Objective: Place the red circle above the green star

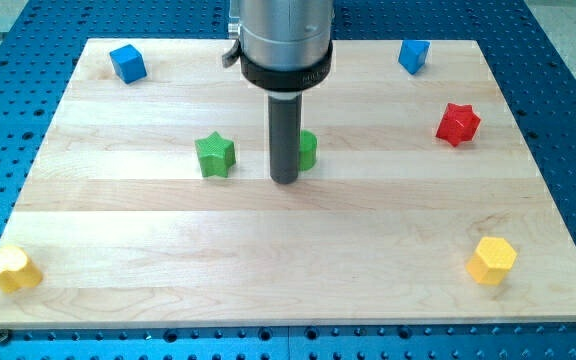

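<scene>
Camera view shows our pale wooden counter (288, 260) with, left to right, a yellow block (11, 268), a blue cube (127, 62), a green star (214, 155), our tip (285, 181) just beside a half-hidden green block (308, 150), a blue triangular block, a red star-shaped block (457, 123) and a yellow hexagonal block (492, 260). We see no red circle. Our tool is a bare rod, grasping nothing.

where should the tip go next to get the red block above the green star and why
Probably move my tip to the back, toward the red circle hidden behind my arm; the only red one in view is a star. The tip sits between the green star and a second green block, away from the red circle, which must be pushed leftward.
</scene>
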Action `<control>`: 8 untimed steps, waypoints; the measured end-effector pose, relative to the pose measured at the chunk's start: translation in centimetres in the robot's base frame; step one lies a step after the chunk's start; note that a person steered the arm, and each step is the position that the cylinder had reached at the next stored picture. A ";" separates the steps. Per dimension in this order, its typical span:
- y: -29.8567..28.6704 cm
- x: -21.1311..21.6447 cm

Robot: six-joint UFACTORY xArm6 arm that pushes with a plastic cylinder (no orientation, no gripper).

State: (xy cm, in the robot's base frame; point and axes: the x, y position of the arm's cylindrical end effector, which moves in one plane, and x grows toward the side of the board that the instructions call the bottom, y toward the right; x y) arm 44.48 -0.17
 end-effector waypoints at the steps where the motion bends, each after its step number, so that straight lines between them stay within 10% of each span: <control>1: -0.8 1.1; 4: -15.4 3.7; 8: -9.0 -23.5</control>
State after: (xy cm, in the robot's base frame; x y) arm 20.98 -9.18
